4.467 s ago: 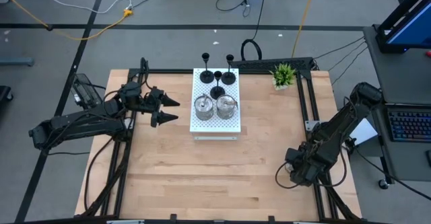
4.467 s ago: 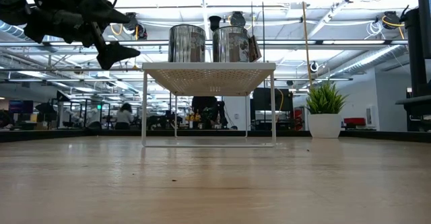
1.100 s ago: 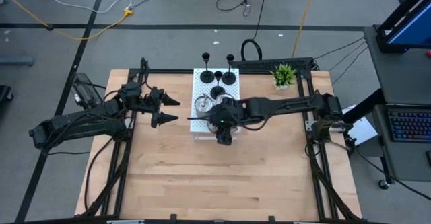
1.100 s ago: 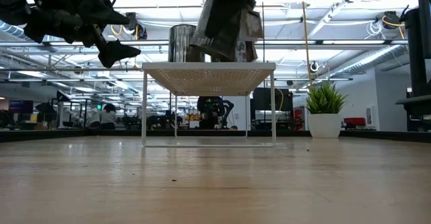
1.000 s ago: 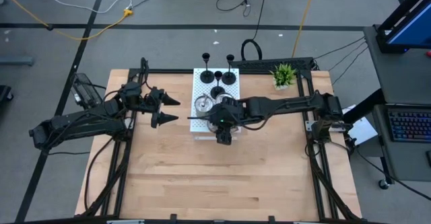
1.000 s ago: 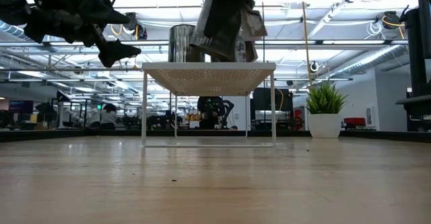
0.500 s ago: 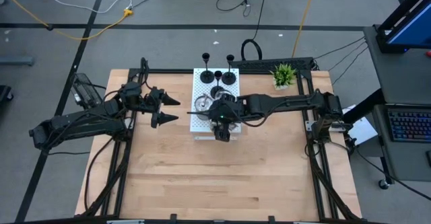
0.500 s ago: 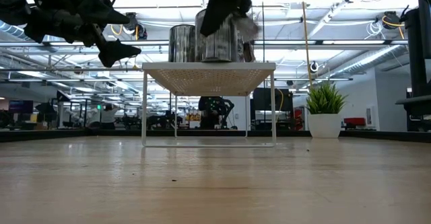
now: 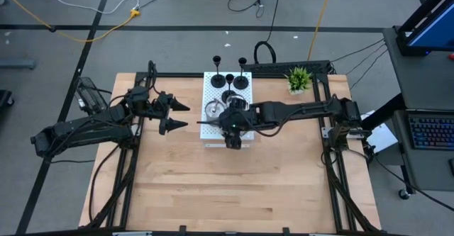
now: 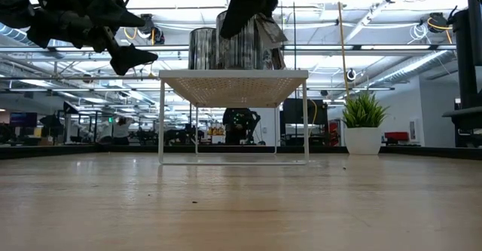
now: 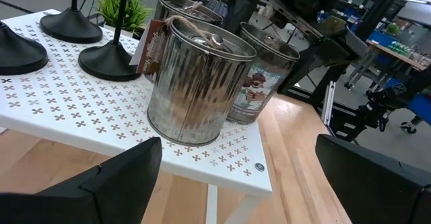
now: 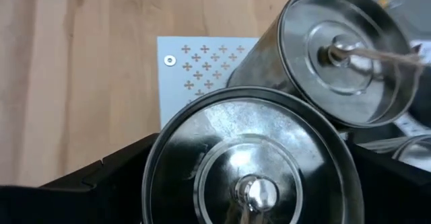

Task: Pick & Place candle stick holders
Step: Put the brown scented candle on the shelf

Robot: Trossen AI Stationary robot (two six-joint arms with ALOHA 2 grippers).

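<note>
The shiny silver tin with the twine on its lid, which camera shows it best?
The left wrist view: the shiny silver tin shows whole, side and lid, on the white perforated board. The right wrist view shows its lid and part of its side; the high view, a small circle; the low view, its side.

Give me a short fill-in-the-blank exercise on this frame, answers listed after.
1. The silver tins and the black holders all stand on the white ____ board.
2. The ____ gripper is down over a silver tin with its fingers on either side of it.
3. The left gripper hangs open to the ____ of the board in the high view.

Missing words: perforated; right; left
</note>
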